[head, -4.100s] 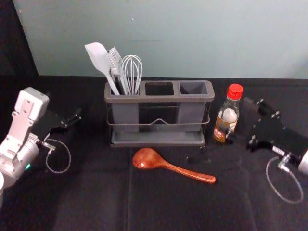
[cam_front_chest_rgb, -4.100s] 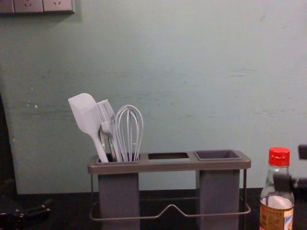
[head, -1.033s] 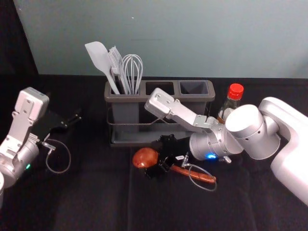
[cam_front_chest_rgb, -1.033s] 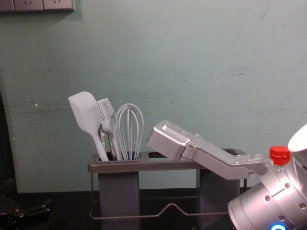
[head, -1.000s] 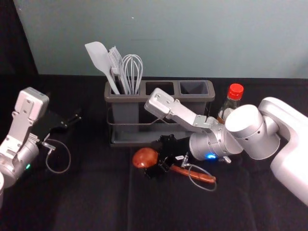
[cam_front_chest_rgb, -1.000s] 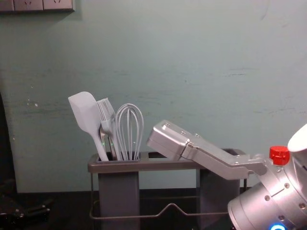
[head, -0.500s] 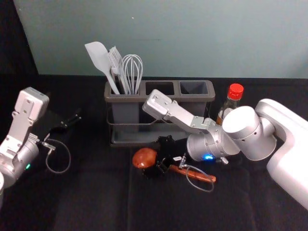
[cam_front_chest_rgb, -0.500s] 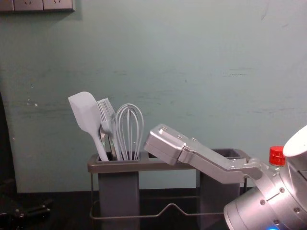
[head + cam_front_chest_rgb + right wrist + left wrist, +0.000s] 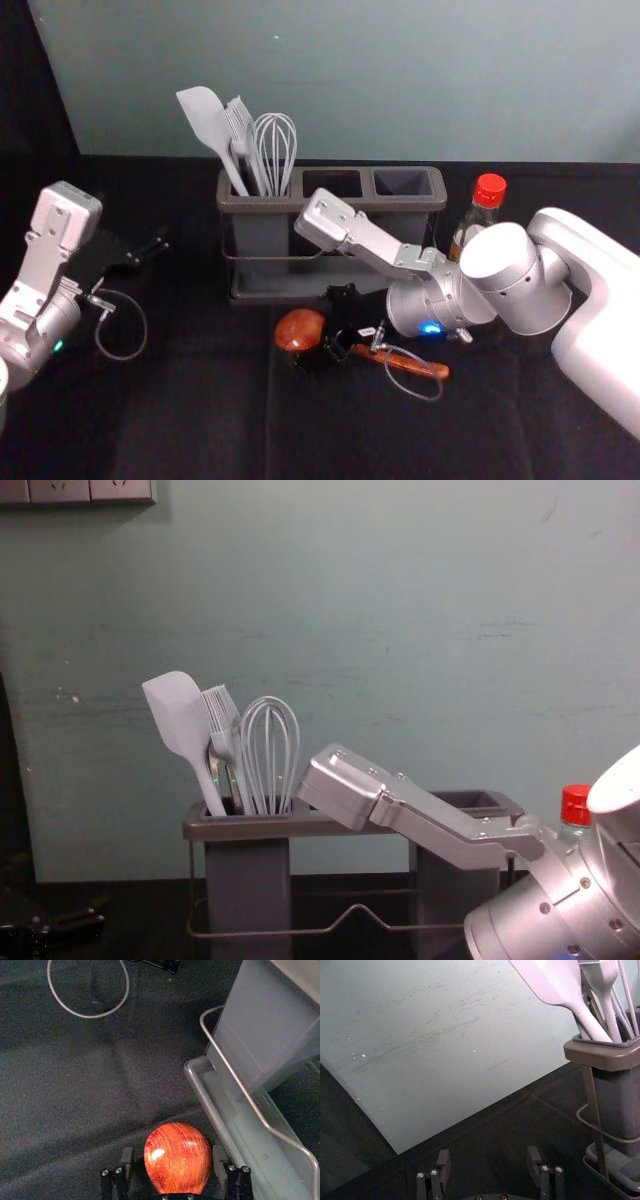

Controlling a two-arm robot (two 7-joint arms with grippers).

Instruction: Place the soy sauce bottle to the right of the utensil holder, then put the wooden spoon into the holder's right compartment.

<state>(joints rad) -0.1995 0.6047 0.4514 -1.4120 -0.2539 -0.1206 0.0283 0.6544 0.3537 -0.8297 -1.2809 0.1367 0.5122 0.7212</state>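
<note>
The wooden spoon (image 9: 299,330) lies on the table (image 9: 210,420) just in front of the utensil holder (image 9: 400,205), with room along its near side. Around the spoon's bowl end, the right pincer (image 9: 325,328) is released — fingers apart. The right arm (image 9: 600,310) crosses before the holder, partly hiding the soy sauce bottle (image 9: 488,190) upright on its right. Spatula (image 9: 205,120), brush (image 9: 241,130) and whisk (image 9: 275,145) stand in the left compartment — left of it all, the left pincer (image 9: 152,250) is parked, spread.

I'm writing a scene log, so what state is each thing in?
Soy sauce bottle: upright, capped.
Wooden spoon: lying on the table.
Utensil holder: upright, right compartment empty.
Spatula, brush, whisk: standing in the left compartment.
Left pincer: open, empty.
Right pincer: open, its fingers either side of the spoon's bowl.
</note>
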